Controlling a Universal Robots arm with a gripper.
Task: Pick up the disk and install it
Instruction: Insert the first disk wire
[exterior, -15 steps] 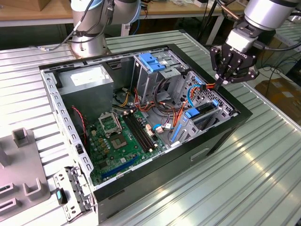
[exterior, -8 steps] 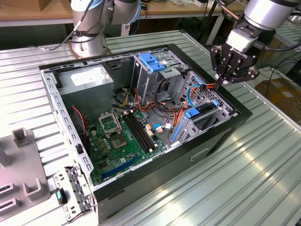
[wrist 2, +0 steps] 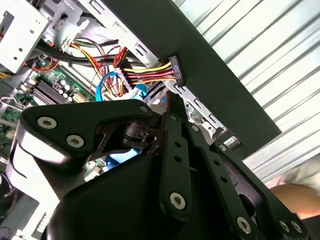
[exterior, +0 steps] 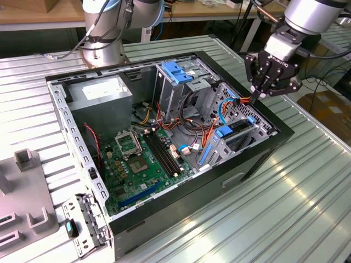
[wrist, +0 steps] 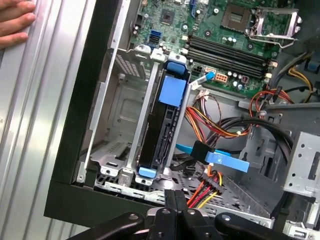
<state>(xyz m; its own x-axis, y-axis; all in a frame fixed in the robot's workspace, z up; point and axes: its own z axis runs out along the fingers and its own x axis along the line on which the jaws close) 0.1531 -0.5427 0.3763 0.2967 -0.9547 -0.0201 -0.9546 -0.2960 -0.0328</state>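
The disk (exterior: 239, 131) stands on edge in the drive bay at the case's corner on the exterior view's right, its blue rails and tabs showing. In the first wrist view the disk (wrist: 162, 132) sits between the bay's metal guides. My gripper (exterior: 256, 97) hangs over that corner with its fingers shut together. In both wrist views the gripper (wrist 2: 169, 97) (wrist: 175, 197) has its tip right next to a black power connector (wrist 2: 175, 72) (wrist: 210, 181) on yellow, red and black wires. Whether the tip touches the connector is unclear. The connector is apart from the disk.
The open computer case (exterior: 258, 159) lies on a ribbed metal table. Inside are the motherboard (exterior: 145, 159), a grey power-supply box (exterior: 101, 90) and a blue-topped drive cage (exterior: 178, 71). A person's hand (wrist: 15, 22) rests on the table beside the case. Grey fixtures (exterior: 22, 197) stand at the exterior view's left.
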